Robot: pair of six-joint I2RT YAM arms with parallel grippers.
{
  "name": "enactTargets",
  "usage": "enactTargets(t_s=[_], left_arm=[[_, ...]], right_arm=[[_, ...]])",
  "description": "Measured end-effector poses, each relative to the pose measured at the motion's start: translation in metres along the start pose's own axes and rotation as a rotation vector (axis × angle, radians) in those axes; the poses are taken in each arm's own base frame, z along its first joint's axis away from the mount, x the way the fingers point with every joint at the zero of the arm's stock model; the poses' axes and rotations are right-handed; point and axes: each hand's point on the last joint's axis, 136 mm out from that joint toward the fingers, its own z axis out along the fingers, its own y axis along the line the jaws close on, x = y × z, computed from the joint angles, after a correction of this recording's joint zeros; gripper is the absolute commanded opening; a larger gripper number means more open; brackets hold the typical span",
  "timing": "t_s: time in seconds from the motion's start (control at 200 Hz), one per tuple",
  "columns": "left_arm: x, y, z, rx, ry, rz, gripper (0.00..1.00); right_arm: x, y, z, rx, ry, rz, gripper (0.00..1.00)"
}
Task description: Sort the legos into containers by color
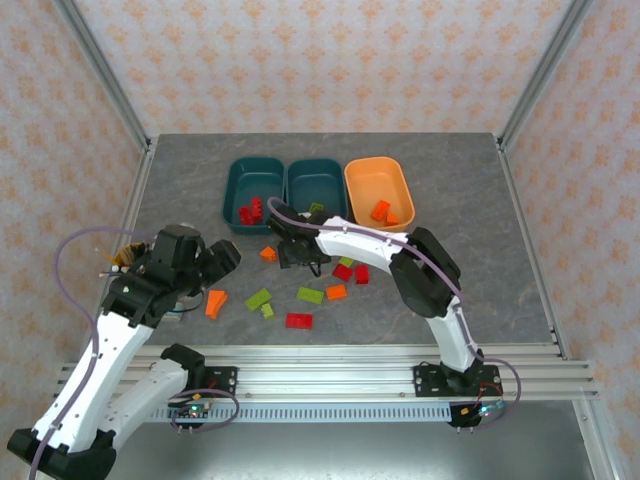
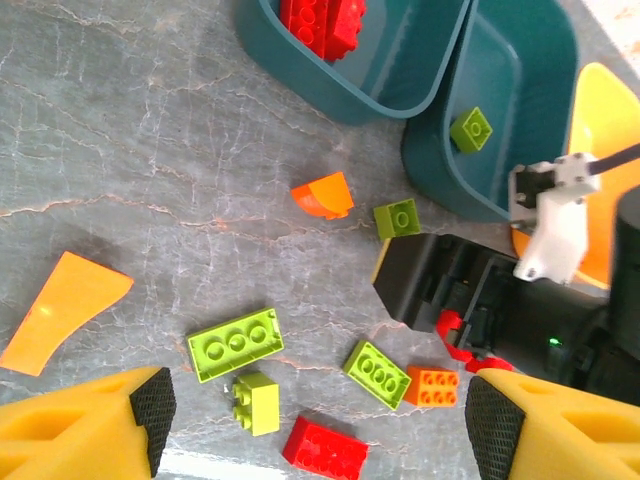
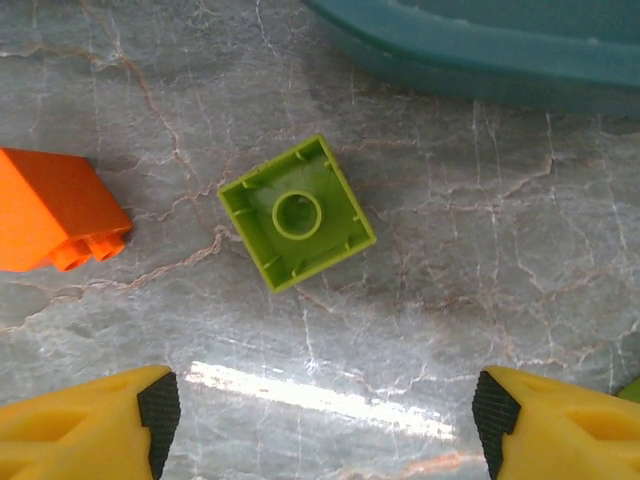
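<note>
Three containers stand in a row at the back: a left teal tub (image 1: 232, 190) with red legos (image 1: 250, 211), a middle teal tub (image 1: 322, 178) with one green lego (image 2: 471, 129), and an orange tub (image 1: 366, 182) with orange legos (image 1: 384, 211). Loose legos lie in front: an orange wedge (image 2: 62, 308), a long green brick (image 2: 235, 343), a small green one (image 2: 257, 402), a red one (image 2: 325, 447). My left gripper (image 2: 322, 420) hangs open above these, holding nothing. My right gripper (image 3: 325, 415) is open just short of an upside-down green lego (image 3: 296, 211), beside an orange lego (image 3: 55, 210).
The right arm's black wrist (image 2: 440, 280) lies low across the brick pile near the middle tub. More red, green and orange bricks (image 1: 343, 271) sit to its right. A small yellow cup (image 1: 127, 255) stands behind the left arm. Metal frame posts border the table.
</note>
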Motion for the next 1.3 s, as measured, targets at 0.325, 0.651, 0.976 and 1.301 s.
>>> enactTargets(t_s=[0.325,0.651,0.976,1.301], left_arm=[[0.0,-0.001,-0.004,0.014,-0.006,-0.008,0.8],[0.001,-0.002,-0.004,0.019,0.001,-0.008,0.8],[0.005,0.0,-0.004,0.016,0.02,-0.008,0.8],[0.008,0.001,-0.002,0.016,0.034,-0.008,0.8]], right_arm=[[-0.005,-0.003,0.024,0.017,-0.01,-0.104,0.67],[-0.019,-0.002,0.039,0.001,-0.032,-0.171,0.58],[-0.03,0.007,0.043,-0.022,-0.053,-0.218,0.44],[-0.024,0.005,0.036,-0.038,-0.054,-0.205,0.35]])
